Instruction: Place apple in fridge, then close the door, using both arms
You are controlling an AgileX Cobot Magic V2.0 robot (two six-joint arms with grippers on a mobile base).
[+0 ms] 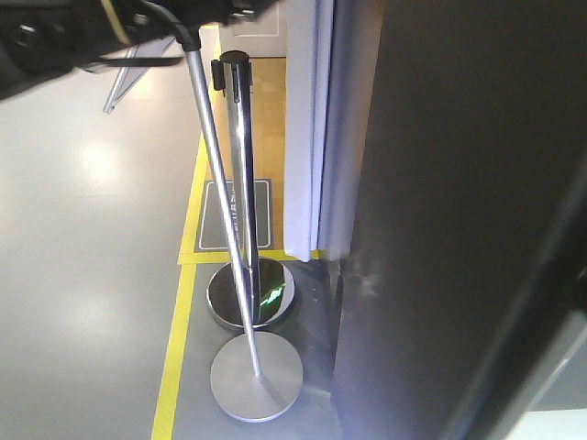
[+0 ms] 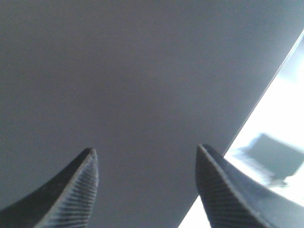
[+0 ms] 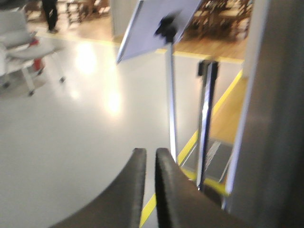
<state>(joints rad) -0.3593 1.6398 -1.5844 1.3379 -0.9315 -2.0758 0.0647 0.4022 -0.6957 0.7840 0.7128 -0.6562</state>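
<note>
A tall dark grey outer panel of the fridge [image 1: 449,211] fills the right of the front view. I cannot tell whether it is the door's outer face or the fridge's side. The left gripper [image 2: 145,149] is open and empty, its ribbed fingertips [image 2: 85,175] close in front of the same flat dark grey surface [image 2: 142,71], whose edge runs down the right. The right gripper [image 3: 150,151] is shut on nothing and points over the grey floor, with a grey panel edge [image 3: 275,118] at its right. A black arm [image 1: 55,37] crosses the top left. The apple is out of view.
Two chrome stanchion posts [image 1: 240,165] with round bases [image 1: 256,376] stand just left of the fridge, inside yellow floor tape [image 1: 174,357]. A white panel [image 1: 303,128] hangs behind them. A tilted sign on a post [image 3: 156,26] and a white chair [image 3: 23,52] stand on the glossy floor.
</note>
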